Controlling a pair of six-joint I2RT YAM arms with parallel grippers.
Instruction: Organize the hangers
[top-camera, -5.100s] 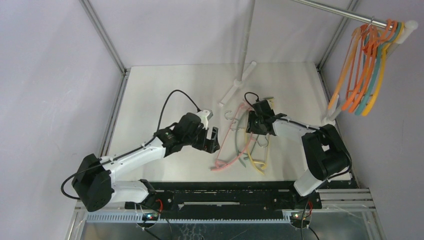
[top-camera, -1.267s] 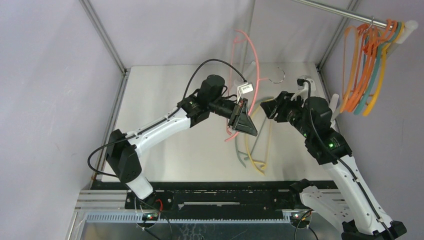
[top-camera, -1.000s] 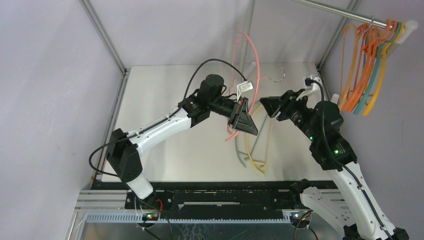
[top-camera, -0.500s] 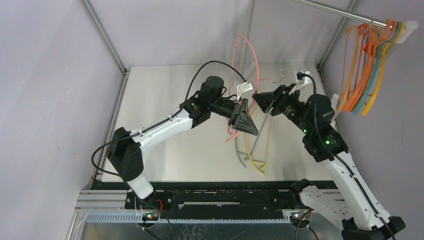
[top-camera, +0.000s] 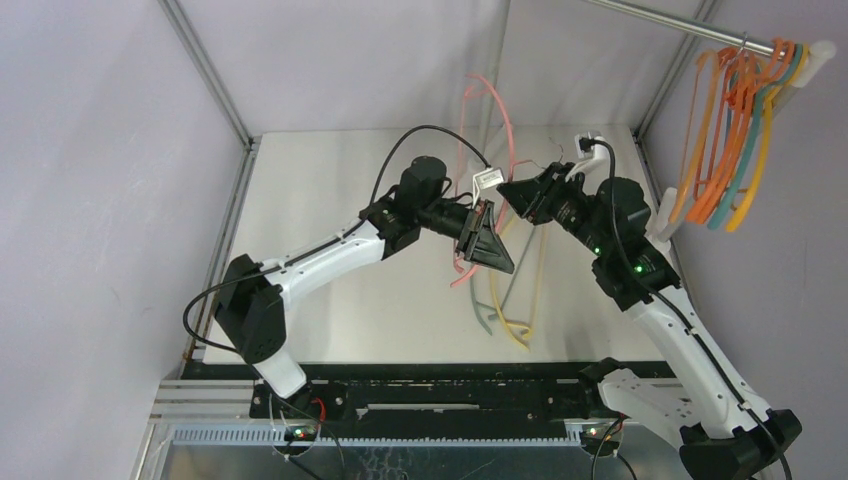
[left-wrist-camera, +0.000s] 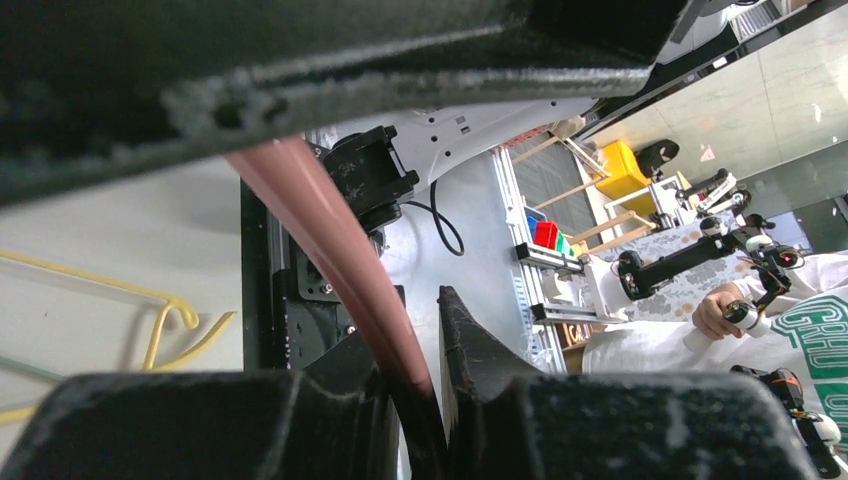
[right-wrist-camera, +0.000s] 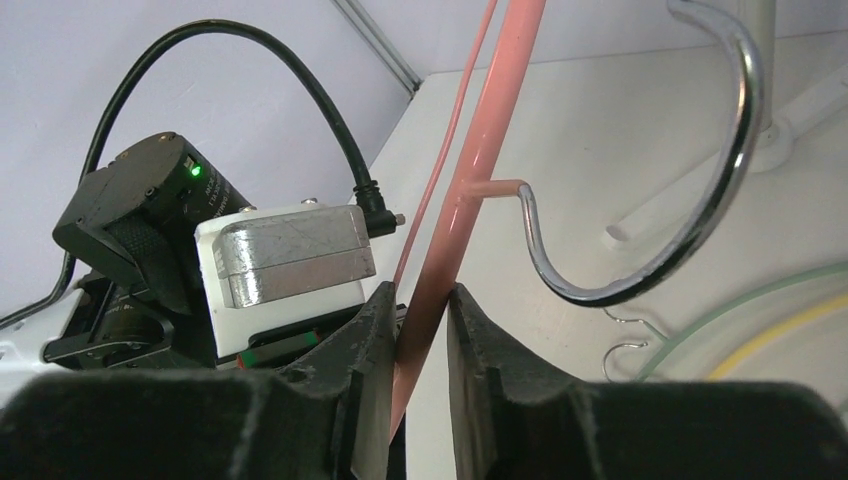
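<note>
pink hanger (top-camera: 508, 112) mid-air.
left pincer (left-wrist-camera: 405, 362), right pincer (right-wrist-camera: 421, 340) both gripped it; bunch (top-camera: 735, 130) hung on rail (top-camera: 680, 22), few (top-camera: 505, 305) on table (top-camera: 330, 200).

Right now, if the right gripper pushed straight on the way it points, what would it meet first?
The pink hanger, already between the fingers of the right gripper. Just behind it, the left arm's white camera box looks next in line, though depth is unclear.
</note>
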